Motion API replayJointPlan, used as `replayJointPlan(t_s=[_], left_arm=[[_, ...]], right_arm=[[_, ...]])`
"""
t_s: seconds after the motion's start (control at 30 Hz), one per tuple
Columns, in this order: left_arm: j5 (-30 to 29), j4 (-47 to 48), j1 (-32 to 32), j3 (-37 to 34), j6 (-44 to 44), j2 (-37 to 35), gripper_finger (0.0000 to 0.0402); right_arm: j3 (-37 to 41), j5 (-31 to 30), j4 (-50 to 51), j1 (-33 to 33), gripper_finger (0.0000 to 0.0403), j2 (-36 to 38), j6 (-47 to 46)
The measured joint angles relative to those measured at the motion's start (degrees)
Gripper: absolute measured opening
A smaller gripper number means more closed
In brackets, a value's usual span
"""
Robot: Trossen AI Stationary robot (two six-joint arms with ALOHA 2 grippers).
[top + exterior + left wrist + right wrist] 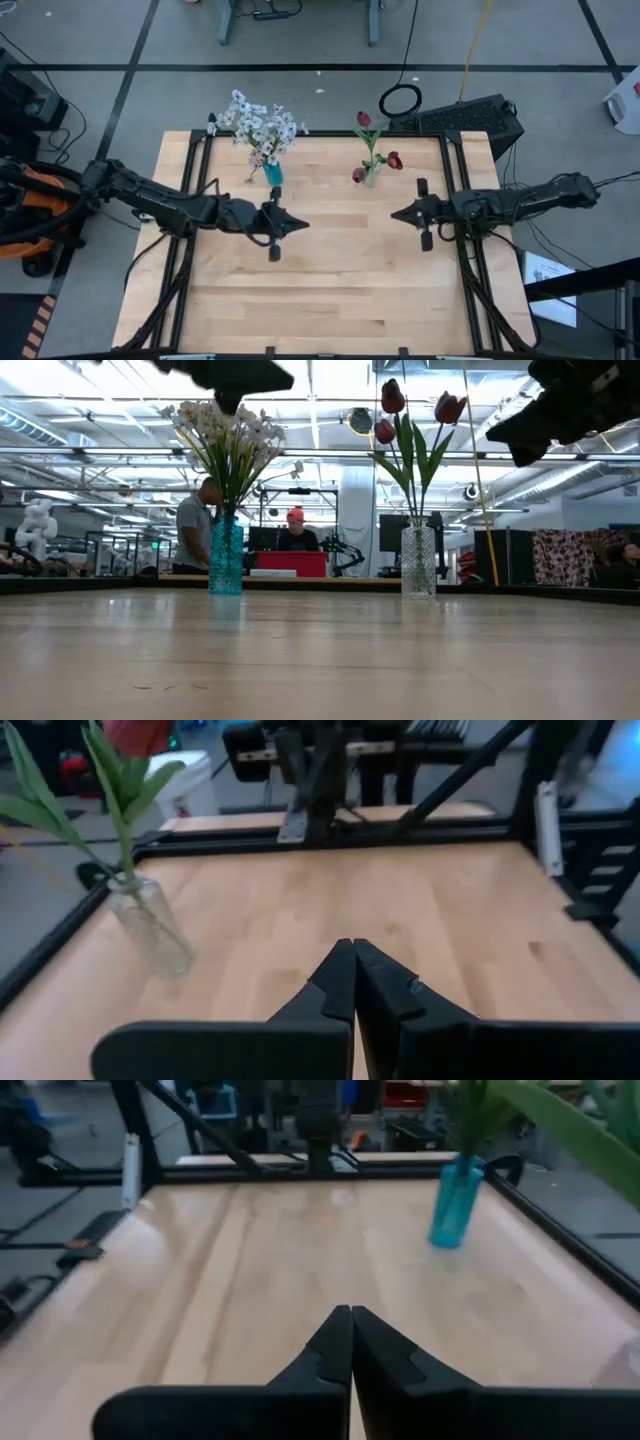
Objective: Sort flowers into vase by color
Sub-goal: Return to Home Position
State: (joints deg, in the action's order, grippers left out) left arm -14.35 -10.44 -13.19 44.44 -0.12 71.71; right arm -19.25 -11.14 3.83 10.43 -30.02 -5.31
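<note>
Pale planked wood on the table [320, 300], smooth, with a soft satin sheen. Matt black metal along the frame rails [420, 830]. At one o'clock, clear glossy glass: the transparent vase [418, 560]. At eleven o'clock, shiny translucent teal, glass-like: the blue vase [226, 555]. Matt black plastic on left gripper [350, 945] and right gripper [350, 1312]. Faintly waxy red tulip buds [393, 396].

The white flowers [228, 435] stand bunched upright in a blue vase [226, 555] near the far edge of the table [330, 260], left of its middle, with tiny blossoms fanning out above thin green stems. Three dark red tulips [393, 396] stand in a clear glass vase [418, 560] to its right, well apart, buds closed at differing heights among long green leaves
</note>
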Motion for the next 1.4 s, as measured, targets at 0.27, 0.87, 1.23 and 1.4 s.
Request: replayJointPlan(t_s=[0.27, 0.87, 1.23, 1.4], left_arm=[[2.8, -23.0, -0.3, -16.7, -2.1, -1.7, 0.0004], [14.4, -51.9, 4.3, -36.0, -2.3, -1.5, 0.0004], [21.2, -55.2, 11.1, -40.6, -3.7, -1.6, 0.0004], [24.3, -55.7, 14.6, -41.9, -4.0, -1.6, 0.0004]], right_arm=[[5.4, -1.0, -2.3, 0.1, 0.0000, 4.1, 1.5], [18.5, 2.5, -22.0, 0.2, 0.0000, 4.0, 0.1], [18.5, 2.5, -21.4, 0.2, 0.0000, 4.0, 1.5], [18.5, 2.4, -21.2, 0.2, 0.0000, 4.0, 2.5]])
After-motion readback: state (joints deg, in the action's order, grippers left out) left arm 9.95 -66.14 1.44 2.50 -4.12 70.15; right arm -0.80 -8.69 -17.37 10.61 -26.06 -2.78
